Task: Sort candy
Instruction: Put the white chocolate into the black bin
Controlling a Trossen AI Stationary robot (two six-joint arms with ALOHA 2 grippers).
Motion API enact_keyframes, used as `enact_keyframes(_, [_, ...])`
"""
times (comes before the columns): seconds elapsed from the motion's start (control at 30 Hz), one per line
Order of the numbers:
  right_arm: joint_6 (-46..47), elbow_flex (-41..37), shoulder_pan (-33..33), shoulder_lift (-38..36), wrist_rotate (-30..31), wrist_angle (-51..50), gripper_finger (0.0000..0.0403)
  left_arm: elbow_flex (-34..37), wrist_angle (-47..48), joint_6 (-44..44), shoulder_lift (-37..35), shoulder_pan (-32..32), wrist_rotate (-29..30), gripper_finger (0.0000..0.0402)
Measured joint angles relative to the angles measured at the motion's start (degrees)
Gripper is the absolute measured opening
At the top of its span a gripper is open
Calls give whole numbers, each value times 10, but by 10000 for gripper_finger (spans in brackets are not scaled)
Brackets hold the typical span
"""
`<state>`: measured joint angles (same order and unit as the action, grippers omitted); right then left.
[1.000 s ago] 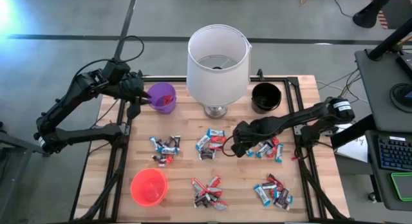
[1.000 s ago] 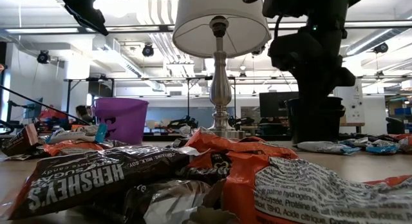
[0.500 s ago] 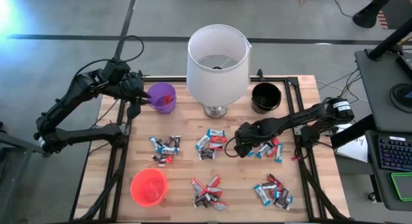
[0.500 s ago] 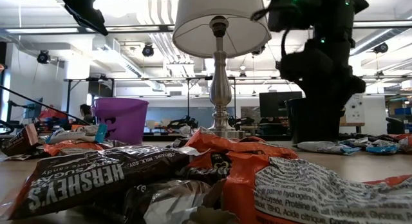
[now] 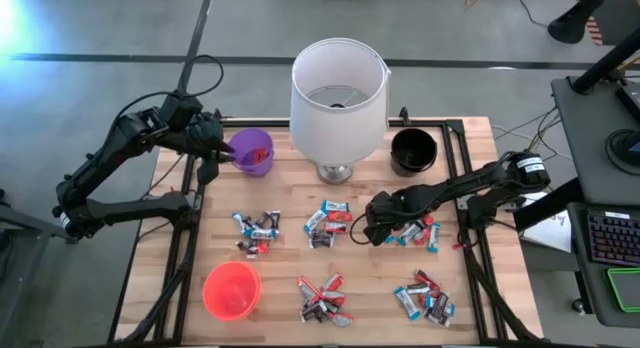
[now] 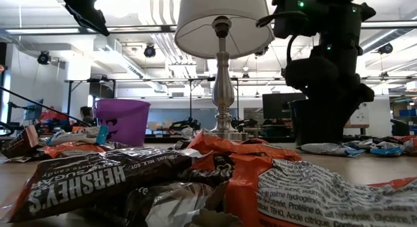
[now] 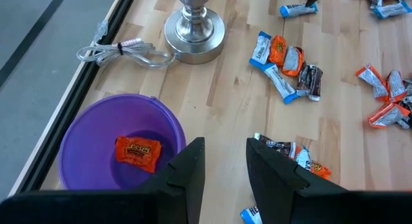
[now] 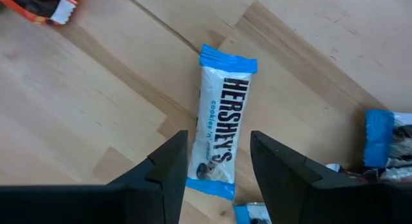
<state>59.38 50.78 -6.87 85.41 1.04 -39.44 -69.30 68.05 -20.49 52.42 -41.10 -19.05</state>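
Note:
Candy lies in several small piles on the wooden table [image 5: 280, 188]. My right gripper [image 5: 372, 230] points down, left of the right-middle pile [image 5: 418, 231]. In the right wrist view it [image 8: 219, 143] is open, its fingers on either side of the near end of a blue-and-white candy bar [image 8: 224, 114] lying flat on the wood. I cannot tell whether they touch it. My left gripper [image 7: 225, 159] hovers open and empty over the rim of the purple cup [image 7: 119, 147]. An orange-wrapped candy [image 7: 137, 152] lies in the cup.
A white-shaded lamp [image 5: 338, 98] stands at the far middle with its cord [image 7: 122, 53] beside the base. A black cup [image 5: 412, 151] is at the far right and a red cup [image 5: 231, 290] at the near left. More candy piles [image 5: 322, 298] [image 5: 424, 296] lie near the front edge.
My right gripper has sunk a little toward the table beside the right-middle pile. My left arm has kept still.

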Motion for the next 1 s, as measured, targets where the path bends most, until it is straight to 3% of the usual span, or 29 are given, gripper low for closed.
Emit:
enact_keyframes(0.47, [19,-60,0,0,0,79,149,0,0,0,0,0,0,96])
enact_keyframes(0.6, [35,-77,0,-1,2,101,116,0,-1,0,0,0,0,96])
enact_keyframes(0.77, [36,-79,0,-3,2,101,27,0,-3,0,0,0,0,96])
enact_keyframes(1.0, [39,-63,0,-25,-29,98,13,0,-3,0,0,0,0,96])
